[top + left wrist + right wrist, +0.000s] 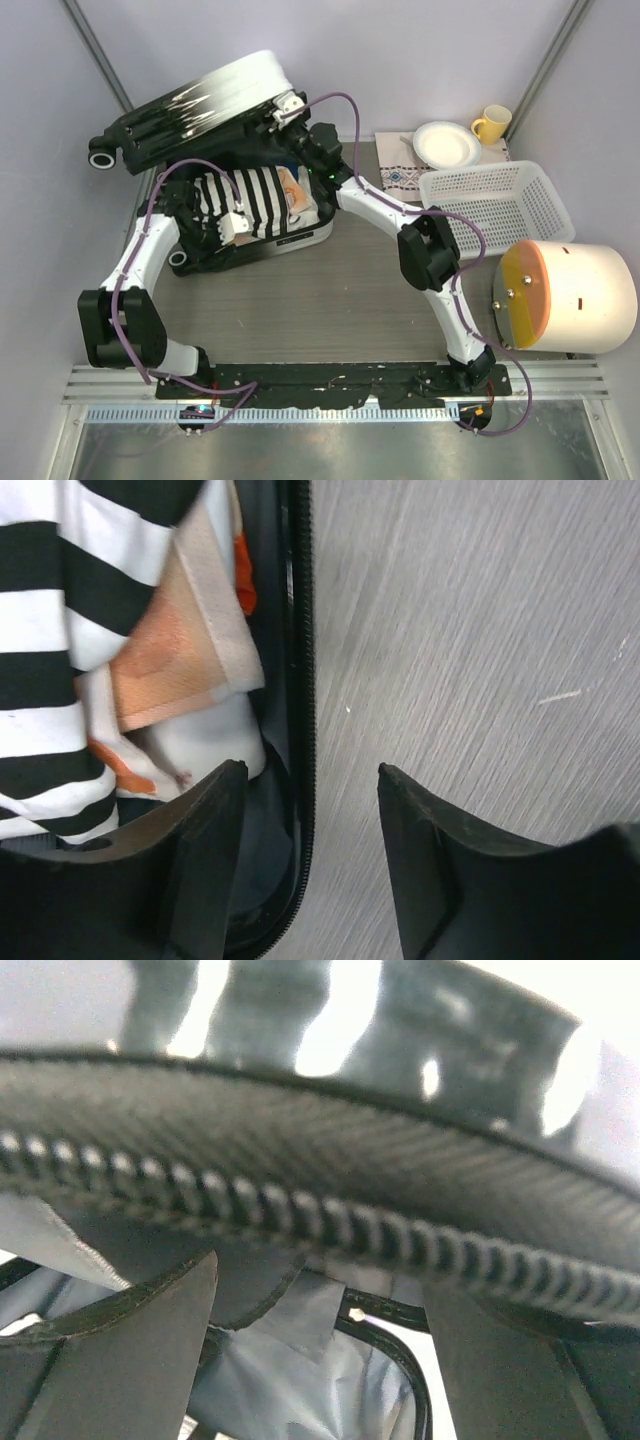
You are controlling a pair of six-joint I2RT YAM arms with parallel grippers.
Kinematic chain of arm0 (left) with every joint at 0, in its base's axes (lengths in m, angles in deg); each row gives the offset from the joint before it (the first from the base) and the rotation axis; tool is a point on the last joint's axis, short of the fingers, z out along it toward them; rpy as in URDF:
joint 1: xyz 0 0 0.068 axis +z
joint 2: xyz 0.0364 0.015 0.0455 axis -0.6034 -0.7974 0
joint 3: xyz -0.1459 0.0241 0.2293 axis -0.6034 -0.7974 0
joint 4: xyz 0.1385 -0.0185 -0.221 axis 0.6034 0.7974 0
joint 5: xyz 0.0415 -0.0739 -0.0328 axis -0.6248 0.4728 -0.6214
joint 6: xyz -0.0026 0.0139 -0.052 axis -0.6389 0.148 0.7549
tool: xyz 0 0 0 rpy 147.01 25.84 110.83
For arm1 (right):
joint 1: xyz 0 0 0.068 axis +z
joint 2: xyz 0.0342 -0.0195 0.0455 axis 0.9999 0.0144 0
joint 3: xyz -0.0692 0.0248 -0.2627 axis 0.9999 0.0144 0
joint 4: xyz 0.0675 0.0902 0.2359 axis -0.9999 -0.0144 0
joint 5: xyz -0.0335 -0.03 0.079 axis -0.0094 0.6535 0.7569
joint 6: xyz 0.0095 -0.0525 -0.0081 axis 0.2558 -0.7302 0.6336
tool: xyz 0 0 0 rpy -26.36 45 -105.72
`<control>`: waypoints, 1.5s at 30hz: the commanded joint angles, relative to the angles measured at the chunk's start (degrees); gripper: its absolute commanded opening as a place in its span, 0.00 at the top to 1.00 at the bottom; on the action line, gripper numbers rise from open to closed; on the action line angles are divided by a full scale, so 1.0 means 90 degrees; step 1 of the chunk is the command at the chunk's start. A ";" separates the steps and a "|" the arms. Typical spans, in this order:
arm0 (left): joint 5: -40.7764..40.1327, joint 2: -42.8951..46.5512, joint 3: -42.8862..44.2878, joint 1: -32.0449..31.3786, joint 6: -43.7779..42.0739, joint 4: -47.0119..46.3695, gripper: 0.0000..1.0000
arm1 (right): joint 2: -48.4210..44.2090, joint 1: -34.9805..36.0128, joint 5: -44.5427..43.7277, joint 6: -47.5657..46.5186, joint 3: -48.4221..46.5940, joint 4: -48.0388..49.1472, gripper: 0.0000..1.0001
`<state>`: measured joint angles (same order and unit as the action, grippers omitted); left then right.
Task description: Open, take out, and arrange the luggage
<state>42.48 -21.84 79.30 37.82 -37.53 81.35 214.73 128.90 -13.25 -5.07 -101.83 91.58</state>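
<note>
Left claw [310,770] of mine hangs part-open over the near-left rim of the luggage [290,240], gripping nothing; one finger [190,860] sits inside the shell, the other over the bare grey table [470,630], with the black zipper rim running between them, closer to the inner finger; beside that finger lies a black-and-white striped garment [40,630] over a folded peach cloth [170,650] with orange patches.

Seen from above, the luggage lies open at the left middle of the table, its lower half flat and packed with the striped garment; just beyond it, my right claw [320,1270] is spread wide at the edge of the raised lid [200,95]; the lid's zipper teeth cross close above its fingertips, and I cannot tell whether they touch; grey lining shows below; the lid, white fading to black, tilts up and away to the far left, a wheel at its left end.

Near right stands a white drum [570,295] with an orange face; behind it a white slatted basket [500,205]; farthest, a patterned mat [400,180] holds a white plate [447,143] and yellow mug [490,123].
</note>
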 commanded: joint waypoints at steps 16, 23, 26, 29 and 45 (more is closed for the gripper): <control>-0.0896 0.1593 -0.1245 0.0877 -0.1600 0.1778 1.00 | 0.0615 -0.0400 -0.0457 -0.0409 -0.1743 -0.0149 0.08; -0.0818 0.1906 -0.1177 0.1639 -0.1864 0.2538 1.00 | 0.1005 -0.0527 -0.0603 -0.0526 -0.2309 -0.0188 0.06; -0.0779 0.2373 -0.1381 0.1649 -0.2282 0.2871 1.00 | 0.1191 -0.0576 -0.0652 -0.0536 -0.2554 -0.0178 0.06; -0.0721 0.3008 -0.1713 0.1640 -0.2547 0.2999 1.00 | 0.1201 -0.0586 -0.0653 -0.0546 -0.2437 -0.0101 0.06; -0.0475 0.1919 -0.1187 0.1650 0.0262 0.1263 1.00 | 0.0118 -0.0508 0.0168 -0.0224 -0.0408 0.0154 0.06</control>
<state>38.69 0.24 64.09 52.14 -48.72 97.13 224.15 124.92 -12.88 -8.50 -108.89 89.75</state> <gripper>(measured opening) 0.035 0.944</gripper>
